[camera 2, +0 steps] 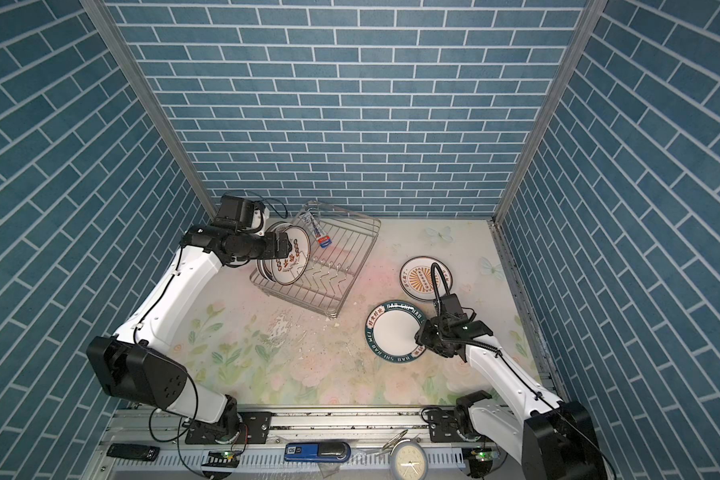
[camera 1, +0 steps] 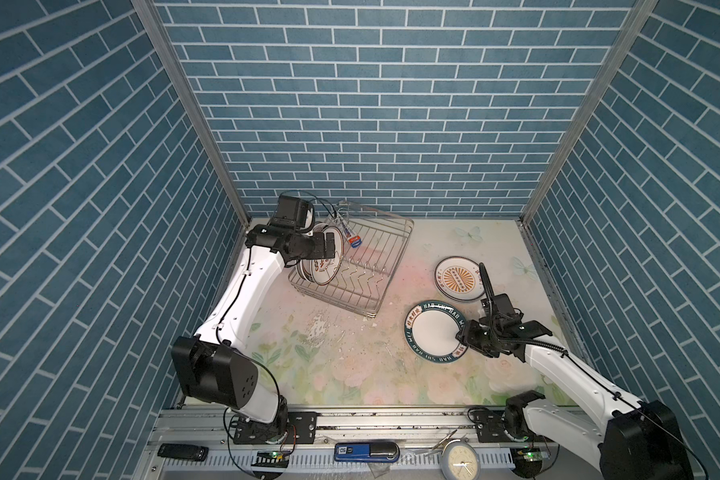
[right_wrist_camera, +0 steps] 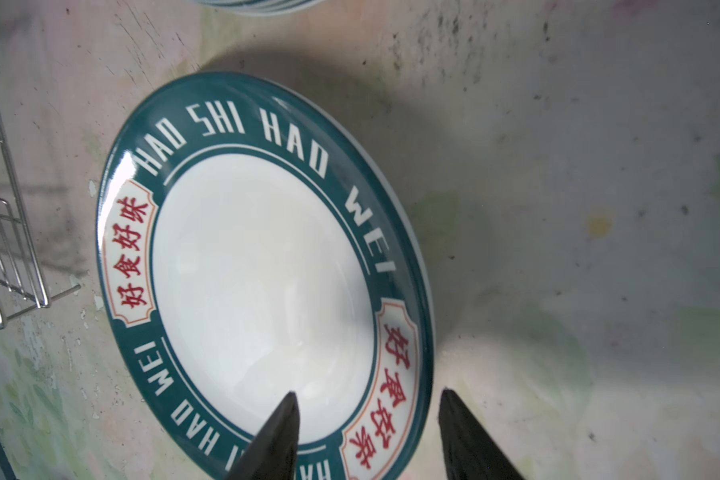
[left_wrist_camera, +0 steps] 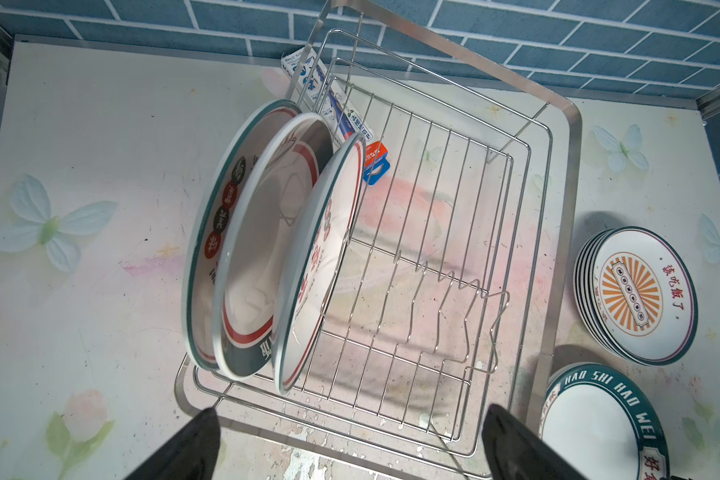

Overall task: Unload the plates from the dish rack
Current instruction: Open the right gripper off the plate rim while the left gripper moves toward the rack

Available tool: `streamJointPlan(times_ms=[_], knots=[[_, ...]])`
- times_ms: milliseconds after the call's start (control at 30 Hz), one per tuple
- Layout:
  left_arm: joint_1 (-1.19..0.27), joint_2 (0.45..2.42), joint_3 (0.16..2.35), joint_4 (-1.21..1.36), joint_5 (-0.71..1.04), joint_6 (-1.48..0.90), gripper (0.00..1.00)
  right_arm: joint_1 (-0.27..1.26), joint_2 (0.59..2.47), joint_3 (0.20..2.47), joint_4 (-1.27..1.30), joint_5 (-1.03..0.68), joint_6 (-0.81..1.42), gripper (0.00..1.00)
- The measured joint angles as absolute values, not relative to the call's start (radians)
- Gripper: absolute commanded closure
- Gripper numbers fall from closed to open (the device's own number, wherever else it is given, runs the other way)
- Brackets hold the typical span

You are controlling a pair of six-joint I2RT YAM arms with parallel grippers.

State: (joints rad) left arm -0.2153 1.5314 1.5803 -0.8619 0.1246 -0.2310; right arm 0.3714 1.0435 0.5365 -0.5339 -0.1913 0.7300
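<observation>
Rack first: the dish rack (camera 1: 375,257) sits at the back left of the surface (camera 1: 350,374), and three plates (left_wrist_camera: 267,249) stand on edge at one end of it, leaning together. The rest of its wire floor is bare but for a long carton (left_wrist_camera: 329,104) propped in the far corner and a small blue-and-orange pack (left_wrist_camera: 377,162) beside it. The left pincer (left_wrist_camera: 352,415) hangs over the near end of the rack, jaws spread wide, holding nothing. Off to the right, two groups lie flat, well apart from the rack: a sunburst plate (camera 1: 460,278) and, nearer the front, a teal-rimmed plate (camera 1: 435,330). In both top views the sunburst one reads as a single plate; the left wrist view shows it topping a stack of several. The right wrist view alone shows the right pincer (right_wrist_camera: 368,392) half spread, astride the teal rim lettered HAO SHI HAO WEI, one tip over the white centre, one outside the edge, not clamped.
</observation>
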Motion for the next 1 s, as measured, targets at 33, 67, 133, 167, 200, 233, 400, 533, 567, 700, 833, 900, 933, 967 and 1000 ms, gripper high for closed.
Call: streamJointPlan(times_ms=[33, 67, 133, 167, 200, 233, 400, 533, 567, 700, 833, 900, 933, 967, 1000], knots=[[-0.215, 1.531, 1.58, -0.862, 0.125, -0.231, 0.01, 0.373, 1.049, 0.541, -0.538, -0.191, 0.726, 0.44], [-0.215, 1.531, 1.58, -0.862, 0.126, -0.231, 0.01, 0.376, 1.053, 0.546, -0.542, -0.191, 0.724, 0.44], [-0.215, 1.531, 1.58, -0.862, 0.126, -0.228, 0.01, 0.38, 1.056, 0.554, -0.544, -0.186, 0.723, 0.43], [-0.215, 1.531, 1.58, -0.862, 0.128, -0.227, 0.01, 0.382, 1.056, 0.559, -0.549, -0.179, 0.723, 0.43], [-0.215, 1.531, 1.58, -0.862, 0.13, -0.225, 0.01, 0.385, 1.056, 0.564, -0.554, -0.173, 0.721, 0.42], [-0.215, 1.531, 1.58, -0.862, 0.131, -0.223, 0.01, 0.389, 1.056, 0.571, -0.561, -0.16, 0.716, 0.41], [-0.215, 1.532, 1.58, -0.864, 0.133, -0.209, 0.01, 0.398, 1.052, 0.622, -0.606, -0.089, 0.692, 0.31], [-0.215, 1.546, 1.581, -0.867, 0.133, -0.199, 0.01, 0.399, 1.04, 0.669, -0.625, -0.041, 0.669, 0.2], [-0.215, 1.554, 1.581, -0.867, 0.132, -0.196, 0.01, 0.399, 1.038, 0.679, -0.625, -0.034, 0.664, 0.19], [-0.215, 1.585, 1.581, -0.867, 0.132, -0.185, 0.01, 0.399, 1.026, 0.691, -0.621, -0.014, 0.651, 0.05], [-0.216, 1.596, 1.581, -0.865, 0.132, -0.175, 0.01, 0.399, 0.995, 0.689, -0.607, -0.007, 0.646, 0.01], [-0.217, 1.601, 1.582, -0.865, 0.131, -0.169, 0.01, 0.399, 0.966, 0.683, -0.587, -0.009, 0.646, 0.01], [-0.218, 1.609, 1.586, -0.866, 0.131, -0.167, 0.01, 0.399, 0.943, 0.675, -0.567, -0.013, 0.646, 0.01], [-0.22, 1.621, 1.594, -0.87, 0.132, -0.165, 0.01, 0.399, 0.916, 0.662, -0.55, -0.016, 0.647, 0.01], [-0.22, 1.637, 1.604, -0.87, 0.132, -0.163, 0.01, 0.399, 0.892, 0.652, -0.539, -0.02, 0.648, 0.01]])
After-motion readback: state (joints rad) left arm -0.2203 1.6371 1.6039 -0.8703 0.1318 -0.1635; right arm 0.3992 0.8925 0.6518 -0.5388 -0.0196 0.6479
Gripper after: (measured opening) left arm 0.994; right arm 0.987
